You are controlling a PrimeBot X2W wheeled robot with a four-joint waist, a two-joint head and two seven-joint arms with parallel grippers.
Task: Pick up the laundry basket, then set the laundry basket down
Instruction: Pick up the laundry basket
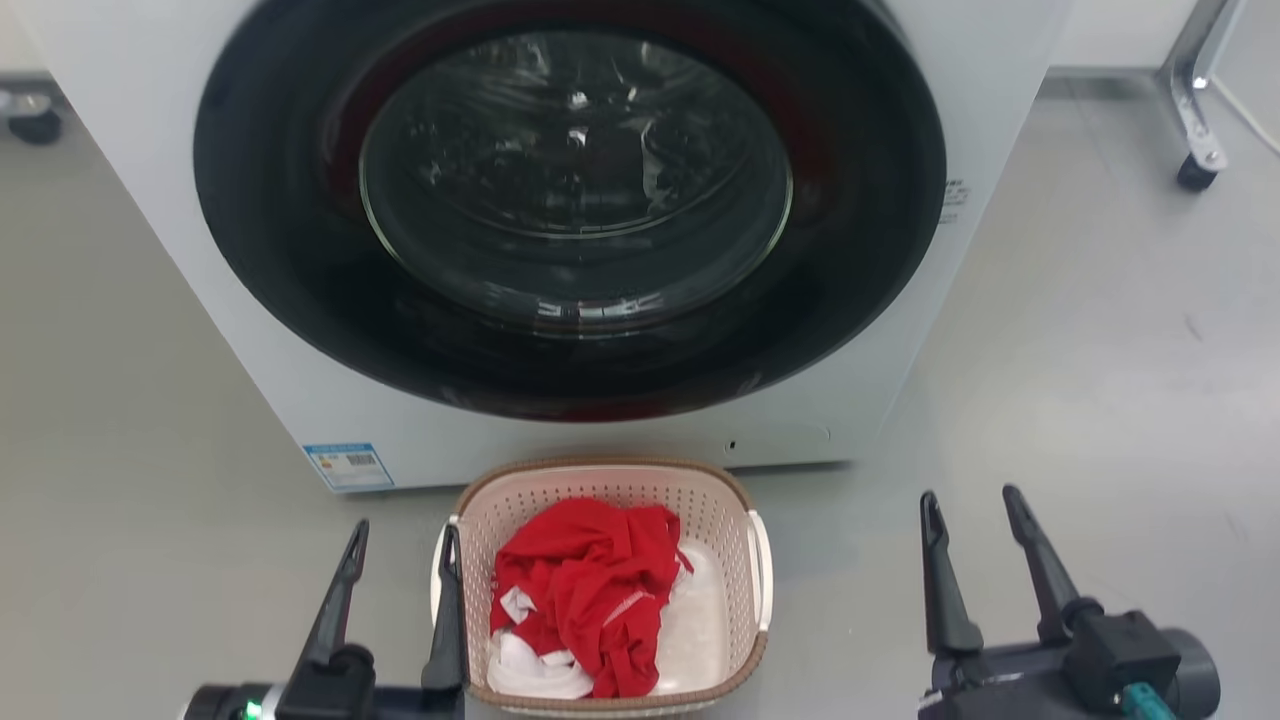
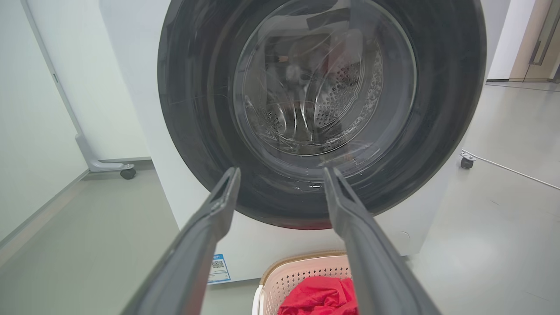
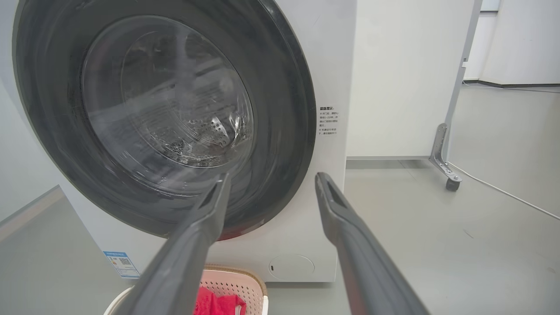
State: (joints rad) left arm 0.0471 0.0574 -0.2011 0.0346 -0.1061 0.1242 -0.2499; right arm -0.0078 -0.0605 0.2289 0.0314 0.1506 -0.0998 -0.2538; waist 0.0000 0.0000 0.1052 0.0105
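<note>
The laundry basket [image 1: 725,520] stands on the grey floor just in front of the washing machine, pale beige with a brown rim and white side handles, holding red and white clothes [image 1: 585,590]. My left gripper [image 1: 405,535] is open at the basket's left side, its right finger over the left handle, its left finger out over the floor. My right gripper [image 1: 970,505] is open, well to the right of the basket, over bare floor. The basket's far rim [image 2: 302,262] shows low between the left gripper's fingers [image 2: 282,175]. Its right corner [image 3: 247,284] sits lower left of the right gripper [image 3: 271,179].
The white washing machine [image 1: 150,220] with its shut round dark door [image 1: 575,190] rises directly behind the basket. A castor leg of a white partition [image 1: 1195,130] stands at the far right, another castor [image 1: 35,125] at the far left. Grey floor spreads on both sides.
</note>
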